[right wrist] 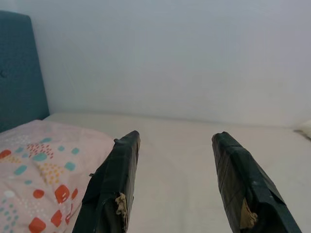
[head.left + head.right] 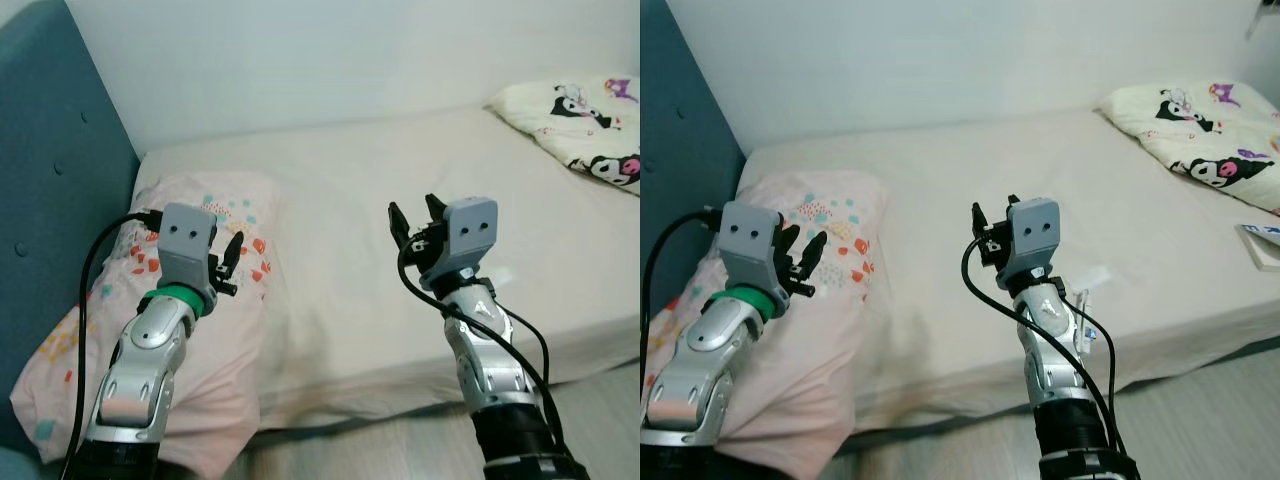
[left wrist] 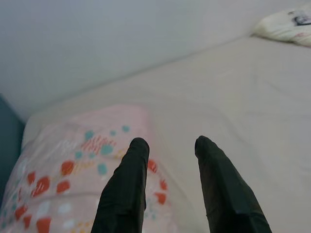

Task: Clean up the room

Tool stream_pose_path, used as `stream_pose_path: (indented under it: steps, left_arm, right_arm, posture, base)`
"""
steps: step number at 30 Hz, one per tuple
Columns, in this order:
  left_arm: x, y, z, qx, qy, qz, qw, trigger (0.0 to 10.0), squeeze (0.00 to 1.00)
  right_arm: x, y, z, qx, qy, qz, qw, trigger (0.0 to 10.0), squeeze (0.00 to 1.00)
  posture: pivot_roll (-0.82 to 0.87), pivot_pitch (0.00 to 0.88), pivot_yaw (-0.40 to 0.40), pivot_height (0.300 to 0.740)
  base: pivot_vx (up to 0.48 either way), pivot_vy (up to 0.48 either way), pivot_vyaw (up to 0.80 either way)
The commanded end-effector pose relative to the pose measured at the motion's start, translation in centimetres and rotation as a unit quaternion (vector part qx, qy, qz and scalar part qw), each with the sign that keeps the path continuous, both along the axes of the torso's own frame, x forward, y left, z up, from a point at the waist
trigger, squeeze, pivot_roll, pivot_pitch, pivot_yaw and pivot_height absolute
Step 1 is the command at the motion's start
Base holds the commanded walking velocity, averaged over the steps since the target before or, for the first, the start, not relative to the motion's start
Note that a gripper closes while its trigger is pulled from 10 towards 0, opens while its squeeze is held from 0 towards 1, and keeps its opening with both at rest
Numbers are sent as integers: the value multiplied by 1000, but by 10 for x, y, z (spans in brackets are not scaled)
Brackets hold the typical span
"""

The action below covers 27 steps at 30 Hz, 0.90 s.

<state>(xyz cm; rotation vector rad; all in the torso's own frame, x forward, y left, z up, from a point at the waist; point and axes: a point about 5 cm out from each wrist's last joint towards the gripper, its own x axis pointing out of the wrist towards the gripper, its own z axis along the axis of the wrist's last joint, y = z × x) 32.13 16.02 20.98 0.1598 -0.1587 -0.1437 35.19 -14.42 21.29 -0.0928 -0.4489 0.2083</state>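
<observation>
Left pincer point(image 2: 232, 262) hovers open over pink pillow point(image 2: 215, 330)

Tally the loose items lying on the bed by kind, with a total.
Pink patterned pillow: 1
Cream cartoon-print pillow: 1
Flat white book or pad at the bed's edge: 1
Small white scrap by the right arm: 1
Total: 4
Both the left gripper and right gripper are open, holding nothing.

One bed point(image 2: 400, 200) is lying across the frame, carrying two pillows: a pink dotted pillow point(image 2: 215, 290) at lower left and a cartoon-print pillow point(image 2: 580, 125) at upper right. One teal headboard point(image 2: 50, 200) is standing at far left.
</observation>
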Motion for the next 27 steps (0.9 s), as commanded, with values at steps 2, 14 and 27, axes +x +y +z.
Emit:
stream_pose_path:
  steps: [2,14,27]
  left_arm:
    - [-2,-1,-14,8,23,-7,1000,10000,0]
    - [-4,-10,-26,1,48,-46,998,10000,0]
    - [-2,-14,-22,36,6,-28,999,10000,0]
  right_arm:
    - [-2,-1,-14,4,19,-3,1000,10000,0]
    - [-1,3,-28,21,51,-15,998,10000,0]
    - [-8,14,-36,51,49,8,997,10000,0]
  posture:
    - [-88,68,69,730]
    - [-87,52,71,740]
    - [-94,42,76,740]
  base:
    - [0,0,0]
    - [0,0,0]
    - [169,0,320]
